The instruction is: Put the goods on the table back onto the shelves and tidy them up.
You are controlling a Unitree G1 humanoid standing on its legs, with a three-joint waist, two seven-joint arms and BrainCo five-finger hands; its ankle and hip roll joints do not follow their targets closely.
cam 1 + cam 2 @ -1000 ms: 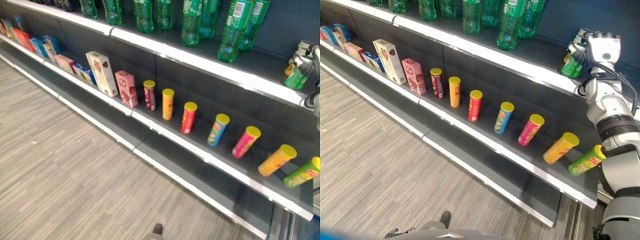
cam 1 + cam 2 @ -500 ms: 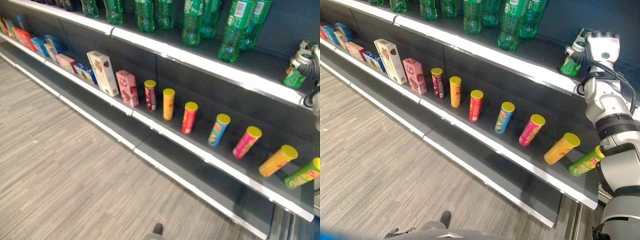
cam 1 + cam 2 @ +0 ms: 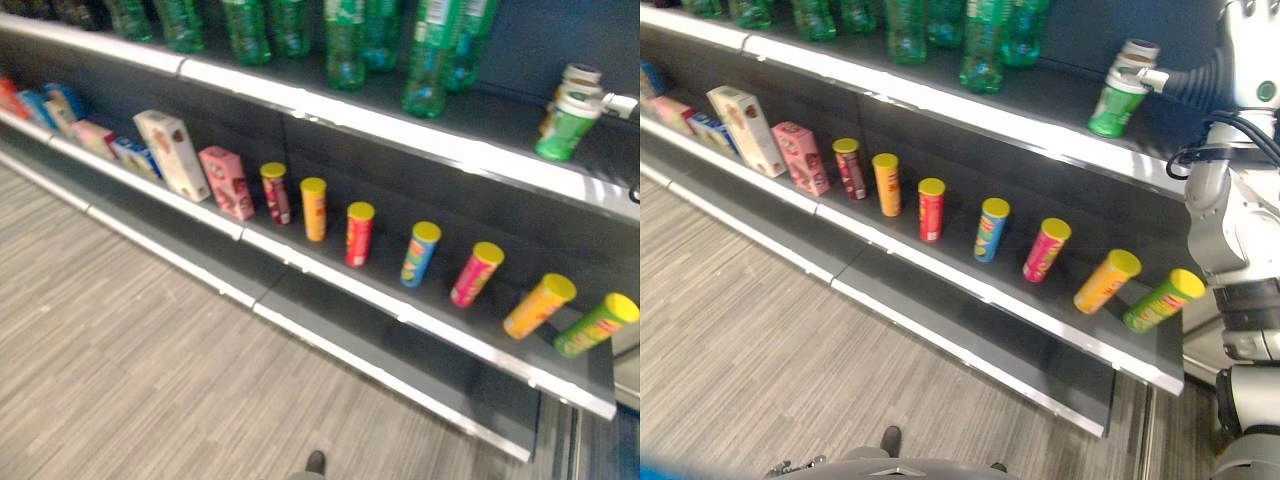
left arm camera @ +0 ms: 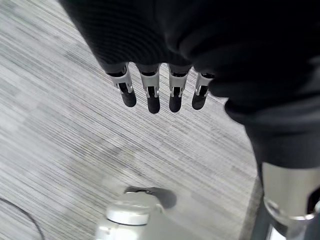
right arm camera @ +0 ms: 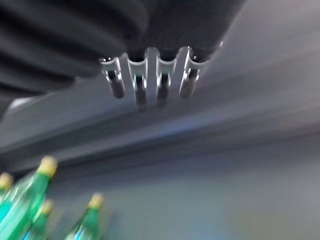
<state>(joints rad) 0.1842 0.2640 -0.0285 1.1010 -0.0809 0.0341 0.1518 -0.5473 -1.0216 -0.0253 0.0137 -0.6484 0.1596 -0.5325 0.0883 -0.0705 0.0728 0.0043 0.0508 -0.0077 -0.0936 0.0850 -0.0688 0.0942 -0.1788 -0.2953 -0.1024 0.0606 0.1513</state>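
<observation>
The short green plastic bottle with a pale cap (image 3: 1118, 92) stood upright on the upper dark shelf (image 3: 1060, 100), at the shelf's right end and well apart from the cluster of tall green drink bottles (image 3: 430, 60) further along the same board. The robot's right hand (image 3: 1246, 40) was raised beside it at the edge of the right eye view, one silver finger reaching to just by the bottle's cap; whether it touched could not be told. In the right wrist view the right hand's fingers (image 5: 136, 75) hung straight in a row with nothing between them, facing the grey back panel, so the hand was spread and carried nothing. That suggested the bottle was resting on the shelf by its own weight, placed near the front lip where the arm could reach without crowding the tall bottles. On the middle shelf, a row of cylindrical snack tubes with yellow lids (image 3: 420, 253) ran rightward, spaced apart, after a pink carton (image 3: 226, 181) and a taller cream carton (image 3: 172, 154). The left hand (image 4: 160, 92) hung over the striped grey floor (image 4: 60, 125), fingers straight and relaxed, idle and holding nothing.
</observation>
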